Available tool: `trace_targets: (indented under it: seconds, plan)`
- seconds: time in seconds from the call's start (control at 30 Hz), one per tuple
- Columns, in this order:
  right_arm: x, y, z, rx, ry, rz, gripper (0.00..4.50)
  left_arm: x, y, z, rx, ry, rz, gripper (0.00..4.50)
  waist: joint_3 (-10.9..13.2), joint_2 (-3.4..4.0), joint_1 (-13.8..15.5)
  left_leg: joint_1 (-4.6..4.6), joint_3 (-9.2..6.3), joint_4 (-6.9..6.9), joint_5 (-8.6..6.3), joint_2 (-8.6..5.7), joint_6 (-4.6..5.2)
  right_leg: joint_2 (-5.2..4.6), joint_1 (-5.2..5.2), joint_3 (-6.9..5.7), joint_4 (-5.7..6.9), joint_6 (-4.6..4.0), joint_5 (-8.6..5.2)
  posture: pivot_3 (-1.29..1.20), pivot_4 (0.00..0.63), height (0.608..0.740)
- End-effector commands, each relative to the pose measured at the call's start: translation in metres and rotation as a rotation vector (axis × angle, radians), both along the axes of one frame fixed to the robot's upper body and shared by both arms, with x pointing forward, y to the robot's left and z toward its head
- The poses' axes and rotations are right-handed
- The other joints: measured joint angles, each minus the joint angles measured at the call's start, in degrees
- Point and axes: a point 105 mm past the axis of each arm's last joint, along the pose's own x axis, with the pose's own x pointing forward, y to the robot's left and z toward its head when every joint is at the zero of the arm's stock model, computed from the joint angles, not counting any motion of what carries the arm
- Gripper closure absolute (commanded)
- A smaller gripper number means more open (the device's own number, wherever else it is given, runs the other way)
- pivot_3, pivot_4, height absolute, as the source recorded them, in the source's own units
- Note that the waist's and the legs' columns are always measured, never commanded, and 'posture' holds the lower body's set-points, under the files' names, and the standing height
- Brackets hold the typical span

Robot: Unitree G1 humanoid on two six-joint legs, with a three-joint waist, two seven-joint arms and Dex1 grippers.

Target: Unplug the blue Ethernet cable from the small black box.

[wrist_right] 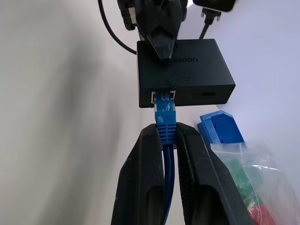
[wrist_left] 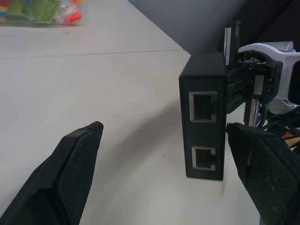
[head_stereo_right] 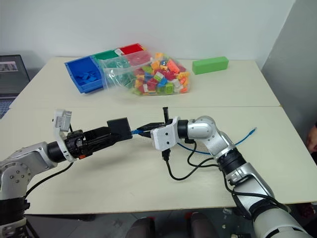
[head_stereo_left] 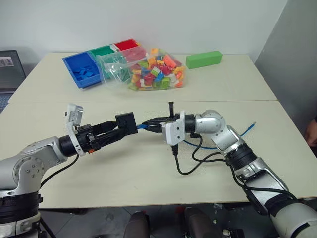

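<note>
I had both arms raised over the pale table (head_stereo_left: 148,173), meeting near the middle of the head views. The small black box (head_stereo_left: 127,122) hung in the air off the tabletop, between the two tools. From the left wrist view I could see the left gripper (wrist_left: 168,173) with its fingers spread wide; one finger (wrist_left: 269,173) lay against the box's side, the other finger (wrist_left: 70,173) stood well apart from it, so I could not call that a firm clamp. The right wrist view showed a black fingertip resting on the box's top face. Two ports faced the left wrist camera; what sat in the box's far side was hidden from there.

The right gripper (wrist_right: 166,154) was clenched on the blue Ethernet cable (wrist_right: 165,123), pinching the boot just behind the plug. The plug's tip still sat at the mouth of the port; whether it was fully seated or partly drawn I could not make out. Behind the right wrist the cable disappeared under the arm and its black hoses, then came out again with its free end (head_stereo_left: 252,124) lying on the table.

Further back lay a bag of coloured bricks (head_stereo_left: 153,72), a blue bin (head_stereo_left: 81,69), and a green block (head_stereo_left: 203,59). A laptop (head_stereo_left: 10,69) was cut off at the edge.
</note>
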Motion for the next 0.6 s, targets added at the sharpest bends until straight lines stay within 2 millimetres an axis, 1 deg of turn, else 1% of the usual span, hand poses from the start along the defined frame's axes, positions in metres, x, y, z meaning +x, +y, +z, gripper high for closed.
trace_targets:
  seconds: [0.03,0.1,0.23,0.27,0.3,0.47,0.6]
  plan:
    - [-0.009,0.001,0.018,0.048,-0.025,0.035,4.38,-0.004,-0.011,0.013,-0.037,-0.053,-0.064,0.00,0.0,0.00,0.0,0.00,0.00,0.00,0.00,0.00,0.00,0.00,0.00,0.00,0.00,0.00,0.00,0.00,0.150,0.740]
    - [-0.010,0.001,0.020,0.053,-0.022,0.038,4.38,-0.005,-0.013,0.016,-0.060,-0.062,-0.080,0.00,0.0,0.00,0.0,0.01,-0.02,0.00,0.00,0.01,0.00,0.00,0.00,-0.01,0.01,0.00,0.00,0.00,0.150,0.740]
    - [-0.013,0.001,0.022,0.055,-0.023,0.047,4.38,-0.006,-0.015,0.017,-0.070,-0.067,-0.099,0.66,0.0,0.00,0.0,0.01,-0.01,0.00,0.00,0.00,0.00,0.00,0.00,-0.01,0.01,0.00,0.00,0.00,0.150,0.740]
    - [-0.014,0.001,0.023,0.056,-0.024,0.049,4.38,-0.007,-0.016,0.018,-0.076,-0.066,-0.103,1.02,0.0,0.00,0.0,0.01,-0.01,0.00,0.00,0.00,0.00,0.00,0.00,0.00,0.01,0.00,0.00,0.00,0.150,0.740]
    - [-0.014,0.001,0.023,0.056,-0.026,0.051,4.38,-0.007,-0.016,0.018,-0.080,-0.066,-0.106,1.24,0.0,0.00,0.1,0.00,-0.01,0.00,0.00,0.00,0.00,0.00,0.00,0.00,0.01,0.00,0.00,0.00,0.150,0.740]
    - [-0.018,0.002,0.023,0.055,-0.030,0.063,4.38,-0.008,-0.018,0.017,-0.091,-0.061,-0.117,2.26,0.0,0.00,0.1,0.01,-0.01,0.01,0.00,0.00,0.00,0.00,0.00,0.00,0.00,0.00,0.00,0.00,0.150,0.740]
    - [-0.020,0.002,0.023,0.055,-0.036,0.067,4.38,-0.009,-0.019,0.016,-0.091,-0.056,-0.120,2.97,0.0,0.00,0.1,0.00,0.00,0.01,0.00,0.00,0.00,0.00,0.00,0.01,0.00,0.00,0.00,0.00,0.150,0.740]
